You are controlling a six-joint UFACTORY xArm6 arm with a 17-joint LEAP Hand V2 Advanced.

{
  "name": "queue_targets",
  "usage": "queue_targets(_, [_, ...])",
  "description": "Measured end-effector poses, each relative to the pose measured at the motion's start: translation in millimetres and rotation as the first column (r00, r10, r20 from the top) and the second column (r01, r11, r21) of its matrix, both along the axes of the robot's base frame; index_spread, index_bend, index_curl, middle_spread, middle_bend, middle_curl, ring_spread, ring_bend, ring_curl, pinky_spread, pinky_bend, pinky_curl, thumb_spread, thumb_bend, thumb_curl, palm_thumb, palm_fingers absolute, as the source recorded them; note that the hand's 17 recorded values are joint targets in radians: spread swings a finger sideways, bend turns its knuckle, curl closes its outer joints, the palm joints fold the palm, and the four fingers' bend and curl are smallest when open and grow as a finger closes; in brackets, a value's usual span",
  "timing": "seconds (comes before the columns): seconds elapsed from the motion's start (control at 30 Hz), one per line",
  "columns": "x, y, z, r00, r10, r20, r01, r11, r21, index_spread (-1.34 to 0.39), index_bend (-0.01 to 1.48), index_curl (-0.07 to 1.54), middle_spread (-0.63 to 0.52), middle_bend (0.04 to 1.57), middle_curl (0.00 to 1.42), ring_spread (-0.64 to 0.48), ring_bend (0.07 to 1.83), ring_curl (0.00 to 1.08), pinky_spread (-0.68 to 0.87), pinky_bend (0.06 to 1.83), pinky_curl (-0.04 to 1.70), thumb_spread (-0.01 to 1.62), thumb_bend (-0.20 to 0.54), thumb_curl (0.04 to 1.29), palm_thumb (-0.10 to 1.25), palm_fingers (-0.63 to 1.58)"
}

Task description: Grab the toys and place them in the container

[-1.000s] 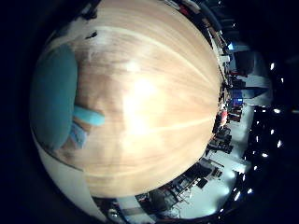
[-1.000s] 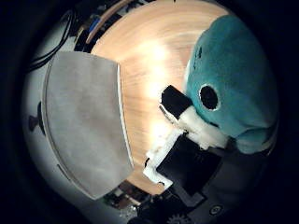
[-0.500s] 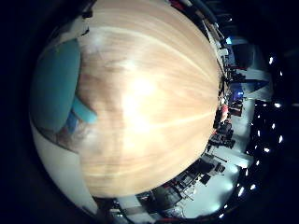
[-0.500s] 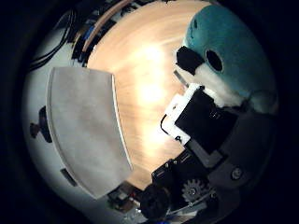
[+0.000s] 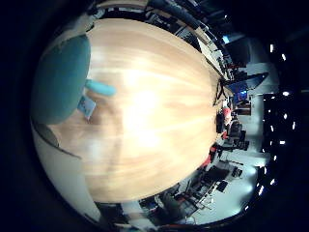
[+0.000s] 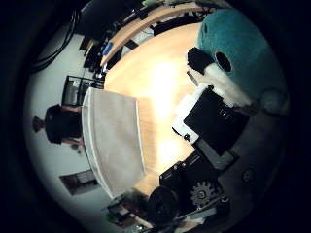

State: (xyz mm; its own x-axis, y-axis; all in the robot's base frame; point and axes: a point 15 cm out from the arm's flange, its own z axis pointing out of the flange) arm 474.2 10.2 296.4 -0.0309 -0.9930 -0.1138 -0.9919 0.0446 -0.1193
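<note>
We count 1 teal plush toy pinched against the palm by our right hand, fingers curled round it, held above the wooden table — and 1 grey fabric container standing apart on that table.

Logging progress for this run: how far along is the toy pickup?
Nothing looks delivered yet: the container stands apart on the table. In hand: the teal toy sits close against the robot hand, though a closed grip isn't visible. Left: carrying it over and dropping it in.
</note>
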Motion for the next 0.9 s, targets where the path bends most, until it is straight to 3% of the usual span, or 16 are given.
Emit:
queue_targets(0.47, [-12.1,58.6,105.4,0.984,0.088,0.154,-0.102,0.991,0.084,-0.52,0.38,0.58,-0.43,0.76,0.65,-0.35,1.21,0.46,-0.54,1.2,0.36,0.89,-0.014,0.41,1.19,1.19])
queue_targets(0.67, [-29.6,115.9,141.4,0.962,0.19,0.195,-0.215,0.97,0.117,-0.53,0.36,0.61,-0.43,0.76,0.66,-0.35,1.2,0.46,-0.54,1.19,0.38,0.89,-0.014,0.41,1.19,1.19])
queue_targets(0.9, [-57.2,204.5,157.0,0.916,0.342,0.209,-0.373,0.919,0.13,-0.54,0.34,0.64,-0.43,0.76,0.66,-0.35,1.2,0.46,-0.54,1.17,0.39,0.89,-0.014,0.41,1.19,1.19])
